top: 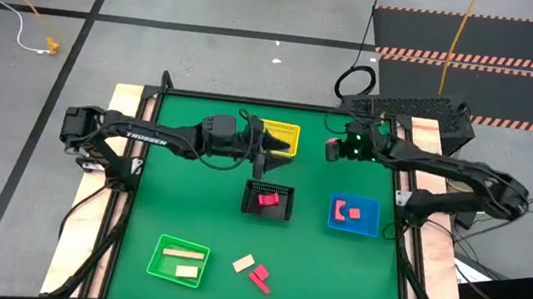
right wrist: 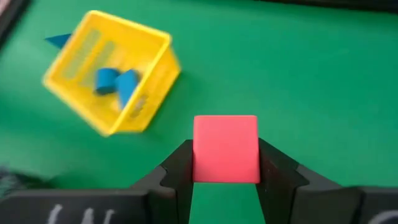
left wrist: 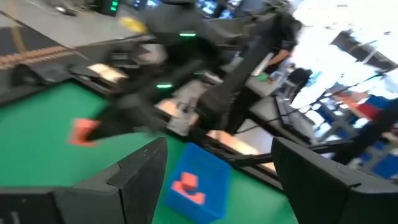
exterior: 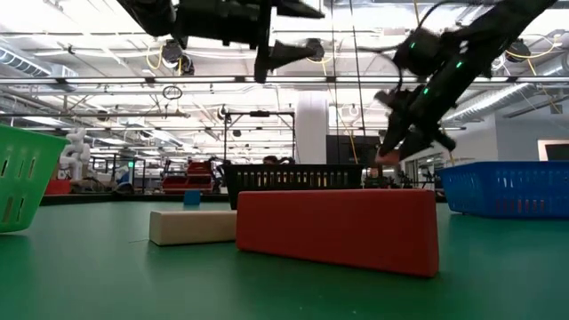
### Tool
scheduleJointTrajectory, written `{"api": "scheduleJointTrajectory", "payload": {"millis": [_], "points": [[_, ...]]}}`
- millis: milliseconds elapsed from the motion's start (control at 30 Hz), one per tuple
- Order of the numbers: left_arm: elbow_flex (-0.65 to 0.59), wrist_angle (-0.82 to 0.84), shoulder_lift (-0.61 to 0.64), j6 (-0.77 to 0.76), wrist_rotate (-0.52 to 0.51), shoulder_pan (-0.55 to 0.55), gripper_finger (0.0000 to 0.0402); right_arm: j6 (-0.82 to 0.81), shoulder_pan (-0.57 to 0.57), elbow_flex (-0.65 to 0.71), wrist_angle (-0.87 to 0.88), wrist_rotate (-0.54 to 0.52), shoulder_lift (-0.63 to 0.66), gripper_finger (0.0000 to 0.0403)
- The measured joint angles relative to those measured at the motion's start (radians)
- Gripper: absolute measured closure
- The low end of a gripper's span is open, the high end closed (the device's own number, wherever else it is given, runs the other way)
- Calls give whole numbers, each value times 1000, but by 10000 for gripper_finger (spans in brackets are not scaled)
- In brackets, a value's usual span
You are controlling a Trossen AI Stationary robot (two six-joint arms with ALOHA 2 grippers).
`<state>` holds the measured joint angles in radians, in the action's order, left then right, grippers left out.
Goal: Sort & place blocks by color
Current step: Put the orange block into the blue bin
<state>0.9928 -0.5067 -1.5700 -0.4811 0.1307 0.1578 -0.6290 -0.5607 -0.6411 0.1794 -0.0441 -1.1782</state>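
High view: the right gripper (top: 331, 149) hangs over the green table's (top: 199, 212) far side, right of the yellow mesh basket (top: 281, 137). The left gripper (top: 268, 151) hangs beside that basket.

Left wrist view: the left gripper's dark fingers (left wrist: 140, 177) stand wide apart, empty.

Right wrist view: the right gripper's fingers (right wrist: 180, 171) are clamped on a small red cube block (right wrist: 226, 149).

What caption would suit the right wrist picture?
Right hand grips a red block above the green table, yellow basket beyond.
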Motion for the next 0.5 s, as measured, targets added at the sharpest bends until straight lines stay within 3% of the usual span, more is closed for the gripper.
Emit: {"api": "scheduleJointTrajectory", "payload": {"millis": [300,500], "points": [[0,319,0,29,-3,166,115,-297,206,0,216,123,313,290],[0,619,0,40,-3,261,115,-525,400,0,285,142,402,290]]}}
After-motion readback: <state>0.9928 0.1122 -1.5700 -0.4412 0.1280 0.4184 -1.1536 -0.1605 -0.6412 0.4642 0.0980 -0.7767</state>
